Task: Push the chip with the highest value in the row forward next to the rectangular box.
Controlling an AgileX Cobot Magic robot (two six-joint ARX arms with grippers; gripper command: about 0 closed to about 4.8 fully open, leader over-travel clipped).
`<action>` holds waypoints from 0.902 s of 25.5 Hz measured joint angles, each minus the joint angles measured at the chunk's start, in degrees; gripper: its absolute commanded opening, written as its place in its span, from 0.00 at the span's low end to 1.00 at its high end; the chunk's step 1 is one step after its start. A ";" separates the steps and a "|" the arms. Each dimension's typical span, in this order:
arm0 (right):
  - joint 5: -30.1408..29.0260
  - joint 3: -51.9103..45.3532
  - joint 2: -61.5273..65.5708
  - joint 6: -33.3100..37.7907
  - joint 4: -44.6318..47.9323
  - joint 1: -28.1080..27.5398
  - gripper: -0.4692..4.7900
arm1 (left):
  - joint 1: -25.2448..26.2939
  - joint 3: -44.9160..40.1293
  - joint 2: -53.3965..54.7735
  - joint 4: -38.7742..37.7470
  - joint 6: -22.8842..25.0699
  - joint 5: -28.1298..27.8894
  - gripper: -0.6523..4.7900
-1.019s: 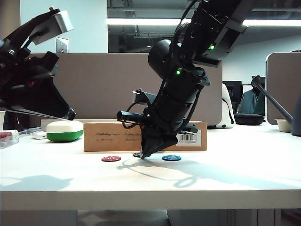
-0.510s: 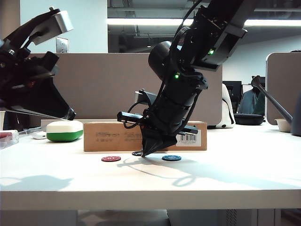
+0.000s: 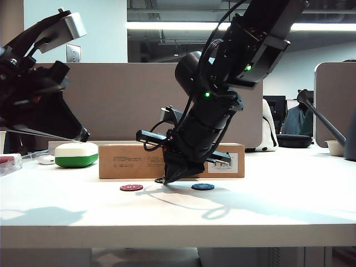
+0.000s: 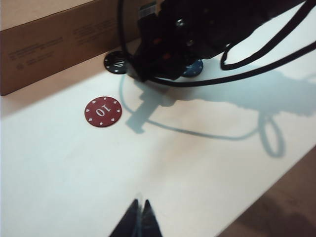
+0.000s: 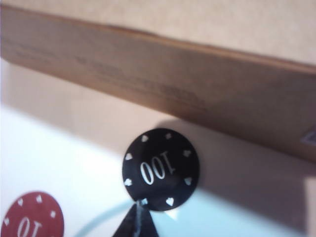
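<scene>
We see a smooth white counter (image 3: pixel 267 206) in an office with partition walls behind. On it lies the long brown cardboard rectangular box (image 3: pixel 128 161), flat-sided and matte. The black chip (image 5: pixel 160 169), marked 100, sits just beside the box's front face, ahead of the red chip (image 4: pixel 102 111) and blue chip (image 3: pixel 203 187). The right gripper (image 5: pixel 137 222), jaws together, touches the black chip's near edge. The left gripper (image 4: pixel 138 219), jaws together, hangs over bare counter near its front edge.

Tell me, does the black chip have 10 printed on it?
No, in the right wrist view the black chip reads 100; the red chip carries the 10.
</scene>
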 measured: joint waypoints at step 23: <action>1.73 -0.11 -0.39 1.55 -0.26 0.20 0.08 | 0.00 0.00 0.00 -0.02 -0.02 0.02 0.11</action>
